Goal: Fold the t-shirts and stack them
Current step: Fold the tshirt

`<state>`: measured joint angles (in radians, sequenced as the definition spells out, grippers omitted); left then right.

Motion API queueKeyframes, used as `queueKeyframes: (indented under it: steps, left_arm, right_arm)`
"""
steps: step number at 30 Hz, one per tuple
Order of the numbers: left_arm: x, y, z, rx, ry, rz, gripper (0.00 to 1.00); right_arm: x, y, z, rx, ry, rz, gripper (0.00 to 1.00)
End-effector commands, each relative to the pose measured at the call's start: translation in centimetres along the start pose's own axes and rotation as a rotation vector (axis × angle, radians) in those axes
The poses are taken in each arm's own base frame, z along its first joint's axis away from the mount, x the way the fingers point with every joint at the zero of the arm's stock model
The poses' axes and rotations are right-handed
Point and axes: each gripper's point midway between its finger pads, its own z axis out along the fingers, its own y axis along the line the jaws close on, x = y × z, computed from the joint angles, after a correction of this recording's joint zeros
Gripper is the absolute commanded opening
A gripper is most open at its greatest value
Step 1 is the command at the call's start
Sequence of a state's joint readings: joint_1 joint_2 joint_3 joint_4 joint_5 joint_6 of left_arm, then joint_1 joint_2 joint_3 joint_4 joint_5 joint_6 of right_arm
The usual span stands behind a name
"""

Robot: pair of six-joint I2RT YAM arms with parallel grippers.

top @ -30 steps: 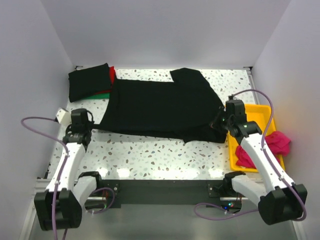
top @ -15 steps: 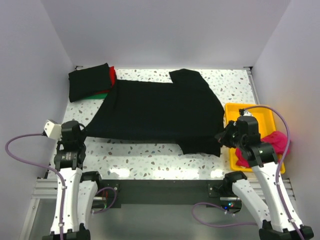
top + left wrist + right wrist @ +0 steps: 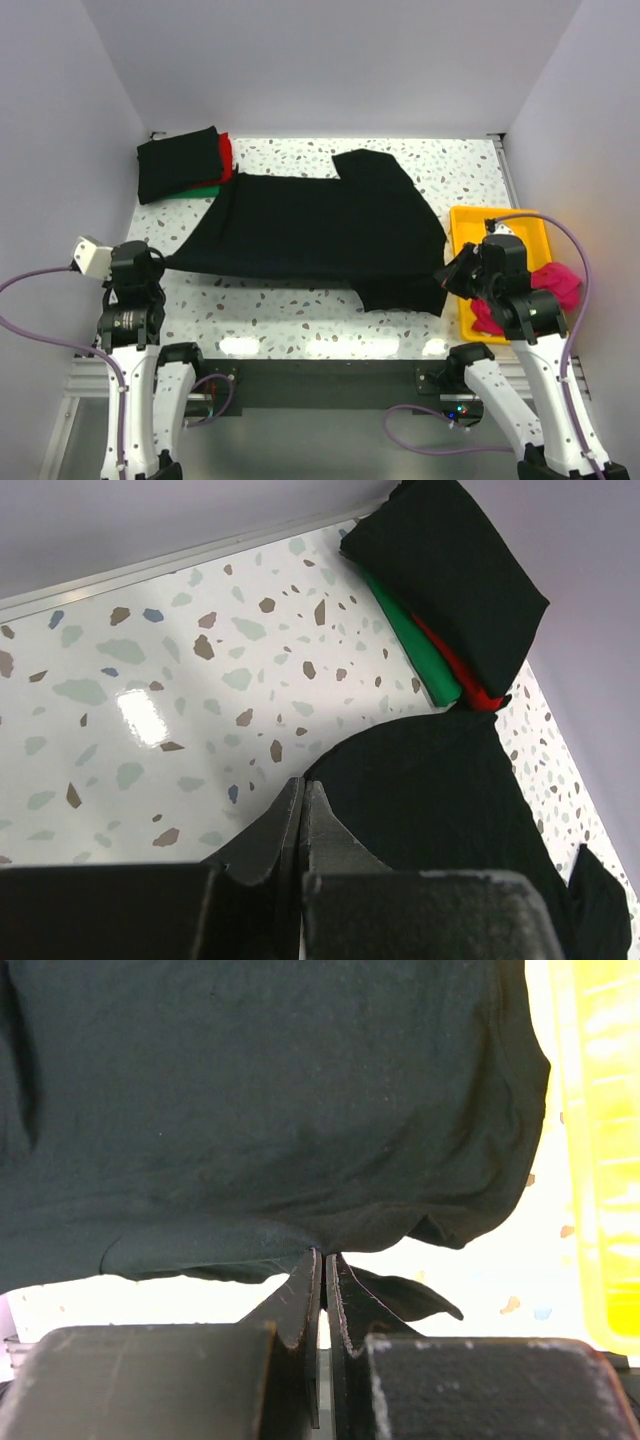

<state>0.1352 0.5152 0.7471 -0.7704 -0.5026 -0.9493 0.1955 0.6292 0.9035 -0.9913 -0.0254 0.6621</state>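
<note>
A black t-shirt (image 3: 320, 232) lies spread across the middle of the table, stretched between both arms. My left gripper (image 3: 163, 266) is shut on its near left corner; in the left wrist view the fingertips (image 3: 303, 786) are pressed together at the edge of the black cloth (image 3: 440, 810). My right gripper (image 3: 446, 278) is shut on the near right corner, and its jaws (image 3: 325, 1254) pinch the shirt's hem (image 3: 270, 1090). At the back left sits a stack (image 3: 178, 164) with a folded black t-shirt (image 3: 450, 575) on top of a red one (image 3: 462, 678) and a green one (image 3: 418, 658).
A yellow tray (image 3: 468, 224) stands at the right edge, beside my right arm, with a crumpled magenta-pink t-shirt (image 3: 558, 282) in it. The tray's side (image 3: 600, 1160) shows at the right of the right wrist view. White walls close the table's back and sides.
Both arms have drawn back toward the near edge, dragging the black t-shirt's near corners with them. The shirt has slid nearer and is pulled flatter and wider.
</note>
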Motion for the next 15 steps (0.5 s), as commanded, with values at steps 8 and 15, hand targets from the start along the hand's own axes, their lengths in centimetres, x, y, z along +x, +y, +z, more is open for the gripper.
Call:
queueKeyframes:
  steps: [8, 15]
  left_arm:
    - [5.5, -4.6, 7.3, 0.049, 0.159, 0.056, 0.00]
    - [9.5, -6.6, 11.5, -0.036, 0.251, 0.127, 0.00]
  right_arm:
    - [-3.1, 1.1, 5.9, 0.068, 0.006, 0.015, 0.00]
    - [-4.3, 0.7, 10.7, 0.148, 0.040, 0.042, 0.00]
